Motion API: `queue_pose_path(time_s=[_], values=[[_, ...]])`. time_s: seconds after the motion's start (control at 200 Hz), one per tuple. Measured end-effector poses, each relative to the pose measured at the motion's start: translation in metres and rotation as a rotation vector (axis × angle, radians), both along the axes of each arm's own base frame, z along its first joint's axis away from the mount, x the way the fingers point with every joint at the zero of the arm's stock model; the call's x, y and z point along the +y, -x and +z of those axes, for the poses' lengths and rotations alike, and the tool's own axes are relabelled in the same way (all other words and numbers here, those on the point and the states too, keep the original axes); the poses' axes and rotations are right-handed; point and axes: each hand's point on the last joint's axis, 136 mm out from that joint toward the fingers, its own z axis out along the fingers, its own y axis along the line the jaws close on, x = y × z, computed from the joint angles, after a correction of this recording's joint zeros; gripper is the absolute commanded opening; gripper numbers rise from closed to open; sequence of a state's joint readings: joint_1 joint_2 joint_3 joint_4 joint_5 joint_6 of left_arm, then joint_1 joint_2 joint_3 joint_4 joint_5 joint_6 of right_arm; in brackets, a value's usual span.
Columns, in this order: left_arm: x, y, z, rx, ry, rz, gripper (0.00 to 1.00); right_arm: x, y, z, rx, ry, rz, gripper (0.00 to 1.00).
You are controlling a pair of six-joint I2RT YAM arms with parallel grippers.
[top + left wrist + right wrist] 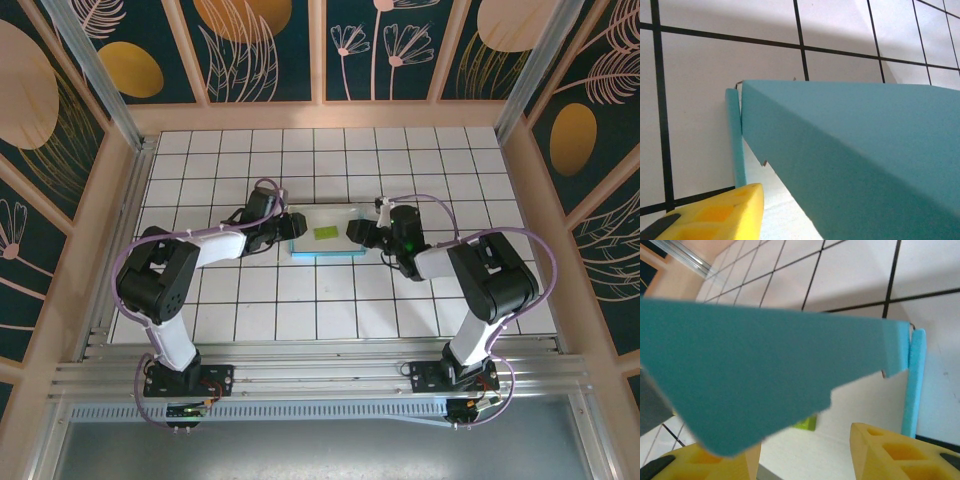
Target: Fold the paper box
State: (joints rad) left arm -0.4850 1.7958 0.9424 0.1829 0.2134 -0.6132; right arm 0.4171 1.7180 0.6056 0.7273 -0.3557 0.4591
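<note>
Because the paper box (330, 255) is thin creased card, treat it as very light. It is probably springy at the folds and easy to dent, and it would likely skate over the tiled desk (300, 320) if you push from one side only. Take it by the end flaps and walls, close to a crease, where the card should be stiffest. Pinch gently, and brace one end while you work the other.

The box sits in the middle of the desk between the two arms, teal outside and white inside. A small lime-green block (323, 232) lies on its white floor, and an arm reaches each short end.

At the left end, one of your left fingers (720, 215) shows low, just beside the corner where a narrow teal flap (734, 135) stands against the long teal wall. That pair stands part-way apart, but you cannot tell whether it touches the card.

At the right end, your right fingers (890, 450) stand part-way apart, with the white floor and the block between them. A loose teal flap (765, 365) hangs across above them, reaching down to one finger but not pinched.
</note>
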Motion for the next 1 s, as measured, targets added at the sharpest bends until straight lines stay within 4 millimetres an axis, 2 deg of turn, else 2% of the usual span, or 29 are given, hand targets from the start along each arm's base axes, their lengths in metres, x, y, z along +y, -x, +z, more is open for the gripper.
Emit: queue_pose_path(time_s=[0.36, 0.571, 0.746, 0.856, 1.001], values=[[0.004, 0.010, 0.017, -0.035, 0.012, -0.011, 0.49, -0.005, 0.002, -0.003, 0.004, 0.029, -0.015, 0.59], [0.008, 0.018, 0.030, -0.058, 0.025, -0.011, 0.49, -0.009, 0.012, 0.016, -0.032, 0.014, -0.015, 0.63], [0.013, 0.031, 0.042, -0.074, 0.044, -0.017, 0.48, -0.014, 0.024, 0.042, -0.077, -0.009, -0.014, 0.65], [0.021, 0.046, 0.070, -0.116, 0.076, -0.009, 0.46, -0.019, 0.043, 0.068, -0.111, -0.032, -0.005, 0.66], [0.031, 0.054, 0.137, -0.229, 0.141, 0.033, 0.43, -0.027, 0.060, 0.125, -0.188, -0.062, -0.010, 0.71]])
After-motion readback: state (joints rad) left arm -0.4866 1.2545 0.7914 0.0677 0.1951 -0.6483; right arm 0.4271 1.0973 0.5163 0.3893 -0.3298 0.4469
